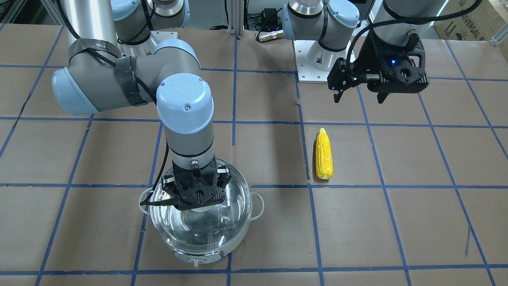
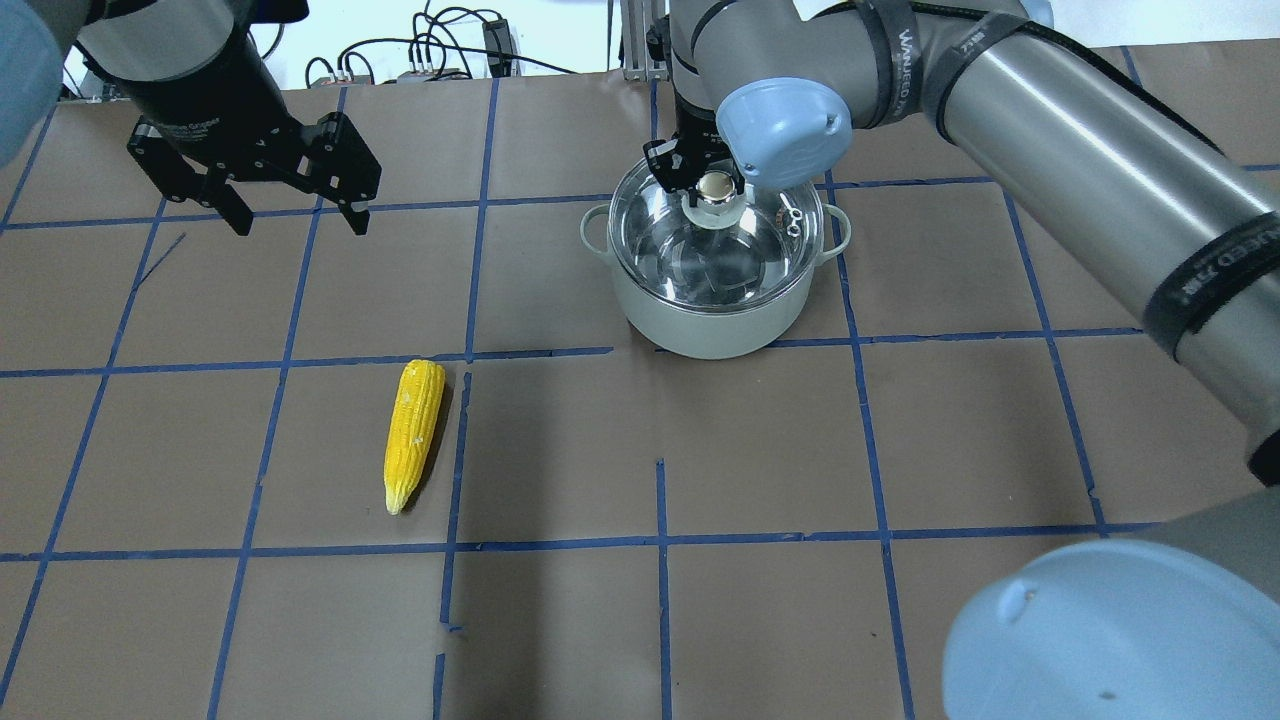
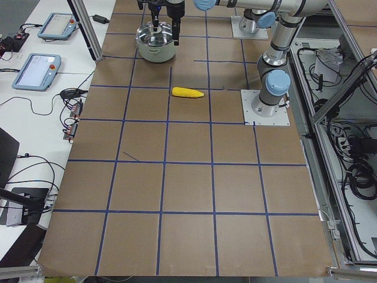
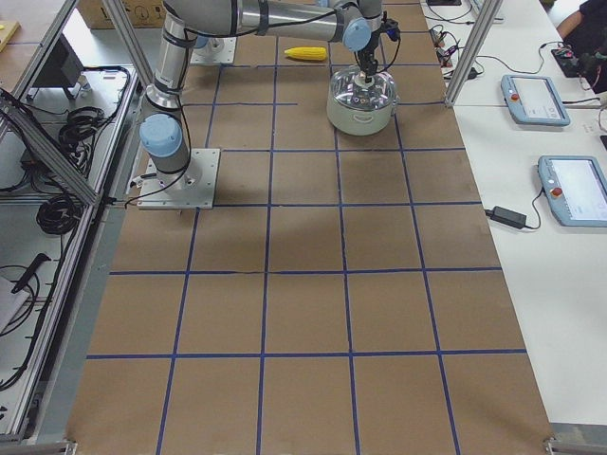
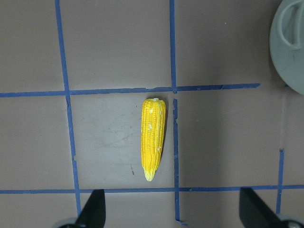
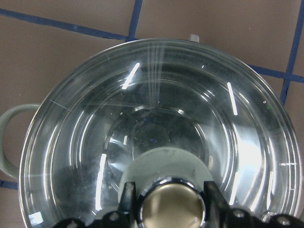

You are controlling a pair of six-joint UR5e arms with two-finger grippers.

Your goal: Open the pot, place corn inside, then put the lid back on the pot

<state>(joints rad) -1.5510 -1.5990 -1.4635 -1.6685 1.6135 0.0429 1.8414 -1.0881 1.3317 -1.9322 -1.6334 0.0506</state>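
The pale grey pot point(image 2: 700, 332) stands on the table with the clear glass lid point(image 2: 722, 262) on it. My right gripper point(image 2: 712, 195) is over the lid's centre. In the right wrist view its fingers point(image 6: 127, 197) press against both sides of the beige knob point(image 6: 170, 209), shut on it. The yellow corn point(image 2: 412, 432) lies flat on the paper, well to the left of the pot. My left gripper point(image 2: 296, 218) hangs open and empty above the table beyond the corn. In the left wrist view the corn point(image 5: 153, 137) lies ahead of the open fingers point(image 5: 92, 209).
Brown paper with a blue tape grid point(image 2: 660, 540) covers the table. The pot's edge point(image 5: 289, 42) shows at the top right of the left wrist view. The arm base plates point(image 1: 313, 67) sit at the robot's side of the table.
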